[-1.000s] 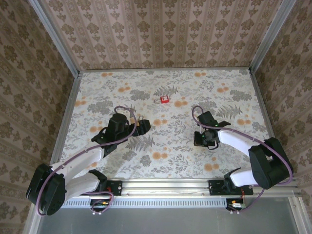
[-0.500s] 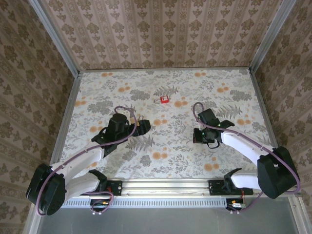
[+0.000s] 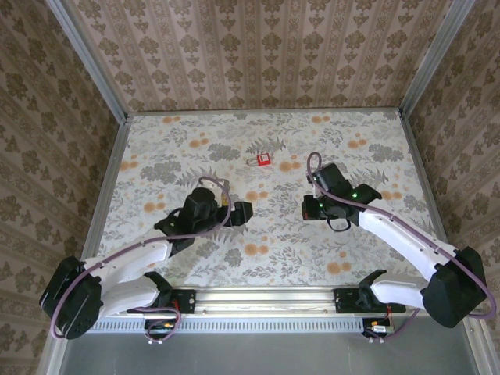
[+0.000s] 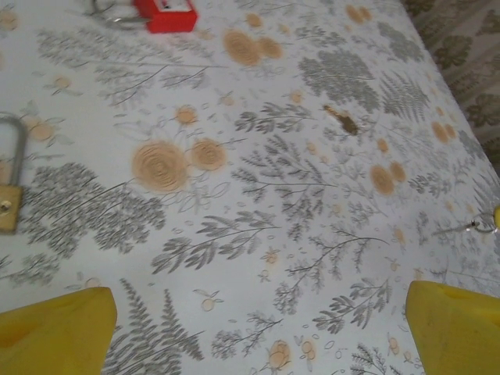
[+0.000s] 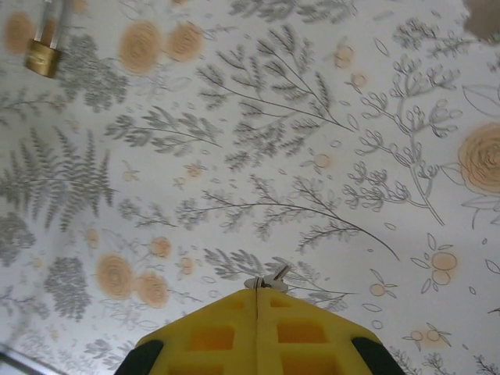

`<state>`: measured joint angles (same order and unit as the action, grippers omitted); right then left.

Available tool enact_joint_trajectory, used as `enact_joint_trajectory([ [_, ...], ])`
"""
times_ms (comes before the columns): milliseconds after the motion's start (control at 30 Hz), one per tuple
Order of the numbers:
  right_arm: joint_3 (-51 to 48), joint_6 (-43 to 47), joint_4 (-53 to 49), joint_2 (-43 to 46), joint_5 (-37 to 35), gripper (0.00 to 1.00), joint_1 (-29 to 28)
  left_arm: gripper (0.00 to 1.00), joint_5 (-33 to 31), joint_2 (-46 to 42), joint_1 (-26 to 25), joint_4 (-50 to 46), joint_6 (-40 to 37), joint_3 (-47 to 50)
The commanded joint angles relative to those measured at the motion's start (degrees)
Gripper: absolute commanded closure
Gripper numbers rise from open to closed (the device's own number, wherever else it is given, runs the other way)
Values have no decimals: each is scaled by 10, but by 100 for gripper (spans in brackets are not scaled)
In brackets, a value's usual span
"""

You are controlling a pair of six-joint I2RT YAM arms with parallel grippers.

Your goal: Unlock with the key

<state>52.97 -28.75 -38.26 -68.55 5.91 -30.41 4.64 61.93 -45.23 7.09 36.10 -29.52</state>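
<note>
The left gripper (image 4: pixel 258 332) stood wide open above the tablecloth (image 4: pixel 266 195). A brass padlock (image 4: pixel 8 187) lay at left, a red padlock (image 4: pixel 166 13) at top.

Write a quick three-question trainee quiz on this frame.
1. True or false: the left gripper is shut.
2. The padlock nearest the back wall is: A red, B brass, C black.
3. Fill in: the right gripper is shut on what looks like a ____, a small silvery tip poking out between its pads.

Key: 1 false, its jaws stand wide open; 2 A; 3 key.
</note>
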Motion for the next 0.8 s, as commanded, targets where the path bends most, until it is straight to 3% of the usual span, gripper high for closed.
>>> enact_joint_trajectory([
  [0,45,-9,-46,11,-21,99,-20,5,-37,-5,-27,56,-55,10],
  [200,108,-10,-72,11,-27,99,-51,0,-90,-28,-109,144,-184,43],
  [300,133,-12,-80,13,-24,99,-63,8,-81,-30,-143,170,-254,48],
  [433,160,-17,-85,17,-1,98,-75,36,-25,-11,-153,252,-301,59],
  [600,181,-24,-87,24,27,98,-90,44,-2,25,-162,300,-383,48],
  [767,185,-41,-77,39,52,98,-95,40,4,62,-162,373,-417,48],
])
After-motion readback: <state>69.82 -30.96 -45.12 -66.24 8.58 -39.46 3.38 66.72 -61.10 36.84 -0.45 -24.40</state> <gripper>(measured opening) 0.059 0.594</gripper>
